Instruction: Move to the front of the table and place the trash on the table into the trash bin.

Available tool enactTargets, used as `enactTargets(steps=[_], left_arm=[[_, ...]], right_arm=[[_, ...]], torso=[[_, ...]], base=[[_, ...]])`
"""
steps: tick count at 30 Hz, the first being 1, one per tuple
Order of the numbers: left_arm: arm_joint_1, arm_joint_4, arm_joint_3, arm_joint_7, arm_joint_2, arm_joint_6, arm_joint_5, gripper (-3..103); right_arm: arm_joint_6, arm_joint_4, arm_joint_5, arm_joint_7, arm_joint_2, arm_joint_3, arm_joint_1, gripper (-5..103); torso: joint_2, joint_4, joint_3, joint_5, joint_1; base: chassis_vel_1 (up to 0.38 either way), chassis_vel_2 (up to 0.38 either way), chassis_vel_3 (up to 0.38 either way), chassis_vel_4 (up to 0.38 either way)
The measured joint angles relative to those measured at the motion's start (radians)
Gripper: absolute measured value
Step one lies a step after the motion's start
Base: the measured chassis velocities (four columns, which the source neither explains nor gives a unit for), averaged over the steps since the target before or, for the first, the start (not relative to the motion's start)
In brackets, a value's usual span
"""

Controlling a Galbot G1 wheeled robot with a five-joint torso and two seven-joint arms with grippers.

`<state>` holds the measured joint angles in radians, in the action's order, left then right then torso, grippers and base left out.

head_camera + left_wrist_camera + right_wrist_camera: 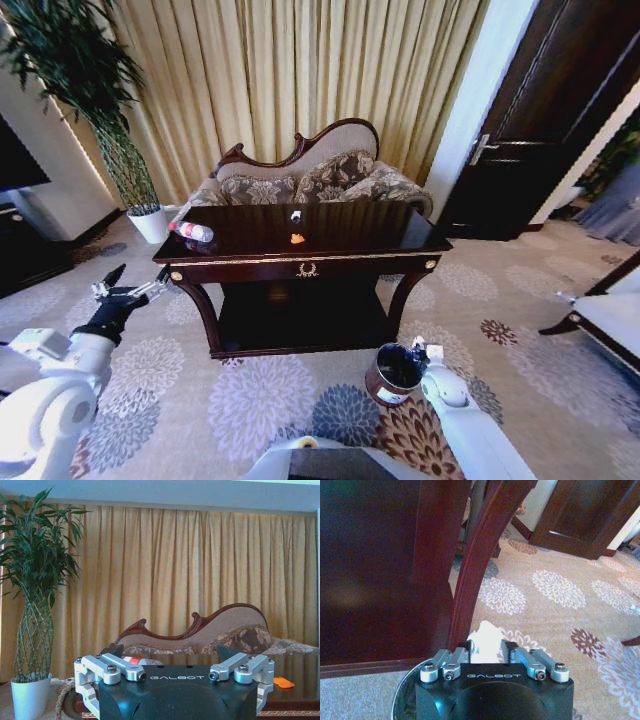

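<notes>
The white scrap sits pinched between the fingers of the right end effector, held directly over the rim of the trash bin, which stands on the carpet beside the front right leg of the surface. Risk noted: the scrap looks light and crumpled; released off-centre it could catch on the rim or drift onto the carpet, and it may cling to a finger pad. Remaining on the surface: a clear bottle with red label lying at its left front corner, and an orange scrap near its centre, well apart, with a small white item just behind the orange scrap. The bottle could roll off if nudged. The left end effector, jaws spread wide and empty, hovers off the surface's left front corner.
</notes>
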<state>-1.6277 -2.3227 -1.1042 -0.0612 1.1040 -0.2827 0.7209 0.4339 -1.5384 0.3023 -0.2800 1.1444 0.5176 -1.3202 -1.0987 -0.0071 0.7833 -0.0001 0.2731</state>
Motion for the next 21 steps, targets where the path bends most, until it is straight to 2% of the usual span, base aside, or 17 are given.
enactTargets(steps=[2, 3, 5, 6, 7, 9, 10, 11, 13, 14, 16, 21], left_arm=[[0.000, 0.005, -0.001, -0.005, 0.000, 0.002, 0.000, 100], [0.000, 0.005, -0.001, -0.005, 0.000, 0.002, 0.000, 100], [0.001, 0.009, -0.001, -0.008, -0.001, 0.003, 0.000, 100], [0.001, 0.009, -0.001, -0.008, -0.001, 0.003, 0.000, 100], [0.001, 0.009, -0.001, -0.009, -0.001, 0.003, 0.000, 100], [0.002, 0.010, -0.001, -0.010, -0.002, 0.004, 0.000, 100], [0.002, 0.010, -0.001, -0.010, -0.004, 0.004, 0.000, 100], [0.002, 0.010, -0.001, -0.010, -0.004, 0.004, 0.000, 100], [0.002, 0.010, -0.001, -0.010, -0.005, 0.004, 0.001, 100], [0.002, 0.010, -0.001, -0.010, -0.005, 0.004, 0.001, 100], [0.003, 0.010, -0.001, -0.011, -0.003, 0.005, 0.001, 100], [-0.003, 0.010, 0.002, -0.023, 0.003, 0.014, -0.002, 100]], right_arm=[[0.000, -0.007, 0.002, 0.001, -0.006, 0.000, -0.001, 41], [0.000, -0.007, 0.002, 0.001, -0.006, 0.000, -0.001, 41], [0.000, -0.011, 0.002, -0.002, -0.007, 0.001, -0.001, 52], [0.000, -0.011, 0.002, -0.002, -0.007, 0.001, -0.001, 52], [-0.001, -0.016, 0.002, -0.003, -0.007, 0.001, -0.003, 63], [-0.005, -0.021, 0.002, -0.006, -0.006, 0.000, -0.003, 63], [-0.028, -0.034, 0.008, -0.012, -0.006, 0.000, -0.005, 74], [-0.028, -0.034, 0.008, -0.012, -0.006, 0.000, -0.005, 74], [-0.100, -0.091, 0.029, -0.013, -0.009, -0.001, -0.010, 85], [-0.100, -0.091, 0.029, -0.013, -0.009, -0.001, -0.010, 85], [-0.120, -0.193, 0.056, -0.013, -0.018, -0.001, -0.023, 95], [-0.158, -0.365, 0.121, -0.015, -0.033, 0.002, -0.049, 100]], torso=[[0.000, 0.0001, 0.000, 0.0000, 0.000], [0.000, 0.0001, 0.000, 0.0000, 0.000], [0.000, 0.0000, 0.000, 0.0001, 0.000], [0.000, 0.0000, 0.000, 0.0001, 0.000], [0.000, 0.0000, 0.000, 0.0000, 0.000], [0.000, 0.0001, 0.000, 0.0001, 0.000], [0.000, -0.0001, 0.000, 0.0002, 0.000], [0.000, -0.0001, 0.000, 0.0002, 0.000], [0.000, 0.0001, 0.000, 0.0003, 0.000], [0.000, 0.0001, 0.000, 0.0003, 0.000], [0.000, 0.0002, 0.000, 0.0001, 0.000], [0.000, 0.0001, 0.000, 0.0000, 0.000]], base=[[0.000, 0.000, 0.000, 0.000], [0.000, 0.000, 0.000, 0.000], [0.000, 0.000, 0.000, 0.000], [0.000, 0.000, 0.000, 0.000], [0.000, 0.000, 0.000, 0.000], [0.000, 0.000, 0.000, 0.000], [0.000, 0.000, 0.000, 0.000], [0.000, 0.000, 0.000, 0.000], [0.000, 0.000, 0.000, 0.000], [0.000, 0.000, 0.000, 0.000], [0.000, 0.000, 0.000, 0.000], [0.000, 0.000, 0.000, 0.000]])
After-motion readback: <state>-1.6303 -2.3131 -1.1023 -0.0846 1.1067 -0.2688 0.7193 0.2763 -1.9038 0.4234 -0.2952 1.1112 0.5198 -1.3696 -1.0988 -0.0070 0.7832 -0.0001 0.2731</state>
